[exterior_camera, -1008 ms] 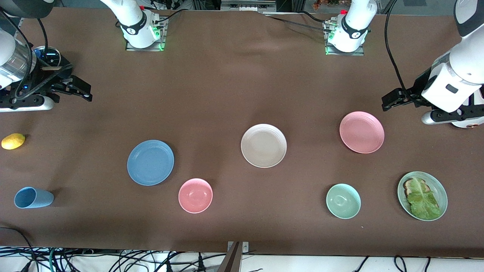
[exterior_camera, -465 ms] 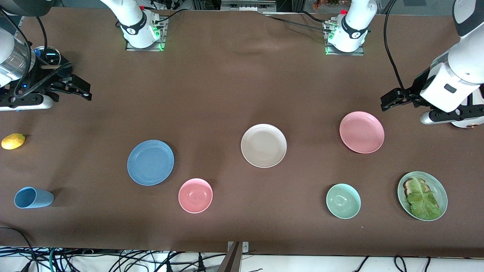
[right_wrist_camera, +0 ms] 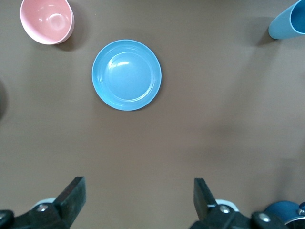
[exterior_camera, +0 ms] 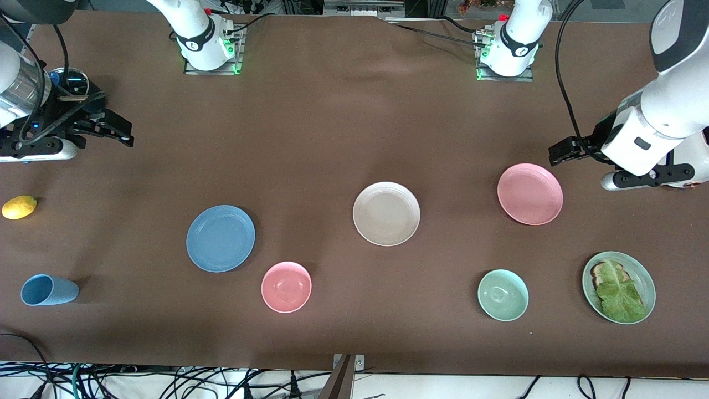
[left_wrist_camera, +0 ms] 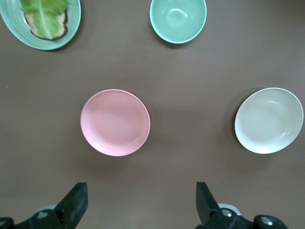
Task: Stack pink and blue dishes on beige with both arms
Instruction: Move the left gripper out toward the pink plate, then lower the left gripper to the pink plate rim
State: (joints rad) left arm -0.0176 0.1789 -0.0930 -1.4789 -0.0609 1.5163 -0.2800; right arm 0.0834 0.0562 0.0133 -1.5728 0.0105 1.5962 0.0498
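The pale pink plate (exterior_camera: 530,194) lies flat toward the left arm's end of the table and shows in the left wrist view (left_wrist_camera: 115,122). At the middle sits the beige plate (exterior_camera: 386,213) (left_wrist_camera: 269,120), with nothing on it. The blue plate (exterior_camera: 220,238) (right_wrist_camera: 127,75) lies toward the right arm's end. My left gripper (exterior_camera: 559,151) (left_wrist_camera: 140,191) hangs open and empty over bare table just off the pink plate's rim. Over bare table at the right arm's end, well away from the blue plate, my right gripper (exterior_camera: 119,133) (right_wrist_camera: 138,186) is open and empty.
A pink bowl (exterior_camera: 286,286) (right_wrist_camera: 47,20) sits beside the blue plate, nearer the front camera. A green bowl (exterior_camera: 503,295) (left_wrist_camera: 178,19) and a green plate (exterior_camera: 586,285) with lettuce lie nearer than the pink plate. A blue cup (exterior_camera: 49,290) and a lemon (exterior_camera: 19,206) are at the right arm's end.
My left gripper has shifted a little toward the table's middle, nearing the pink plate's rim. The right gripper has barely moved. No dish has moved.
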